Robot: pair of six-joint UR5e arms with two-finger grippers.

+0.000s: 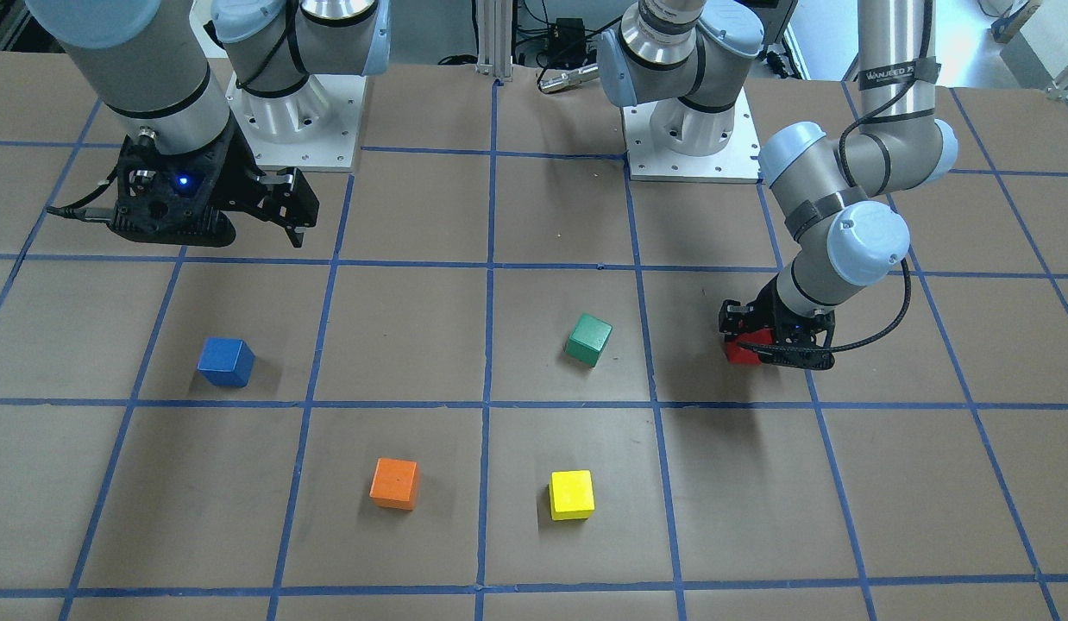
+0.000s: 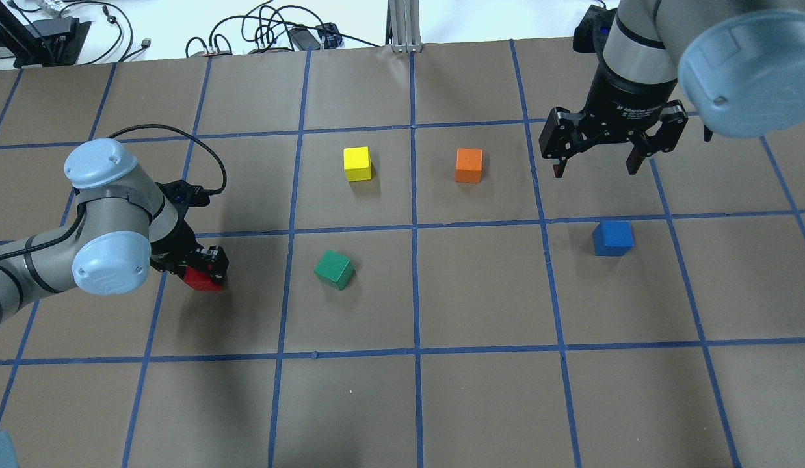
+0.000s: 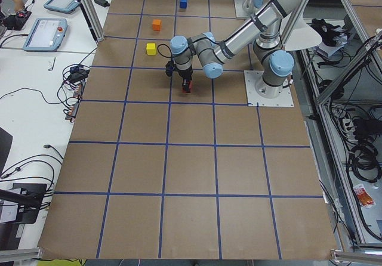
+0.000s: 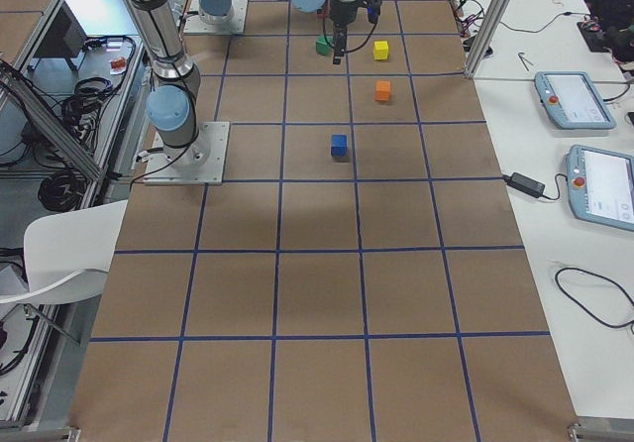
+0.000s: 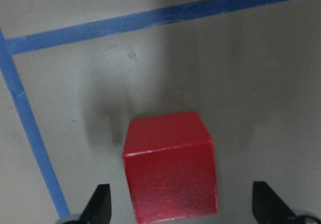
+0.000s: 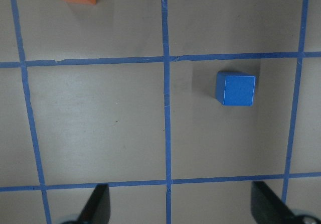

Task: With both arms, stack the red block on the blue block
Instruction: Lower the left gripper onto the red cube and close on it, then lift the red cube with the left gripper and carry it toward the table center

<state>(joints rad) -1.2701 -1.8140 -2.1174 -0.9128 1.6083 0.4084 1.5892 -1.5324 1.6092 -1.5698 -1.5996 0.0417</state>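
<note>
The red block (image 1: 744, 349) sits on the table on my left side; it also shows in the overhead view (image 2: 201, 279) and the left wrist view (image 5: 170, 169). My left gripper (image 2: 205, 268) is down at the table, open, with a finger on each side of the red block and a gap at each side (image 5: 183, 206). The blue block (image 2: 613, 238) sits alone on my right side (image 1: 226, 361). My right gripper (image 2: 596, 169) is open and empty, held above the table near the blue block, which shows in the right wrist view (image 6: 235, 88).
A green cube (image 2: 334, 269) lies tilted right of the red block. A yellow cube (image 2: 357, 163) and an orange cube (image 2: 469, 165) sit farther out, towards the table's middle. The brown table (image 2: 480, 403) has a blue tape grid.
</note>
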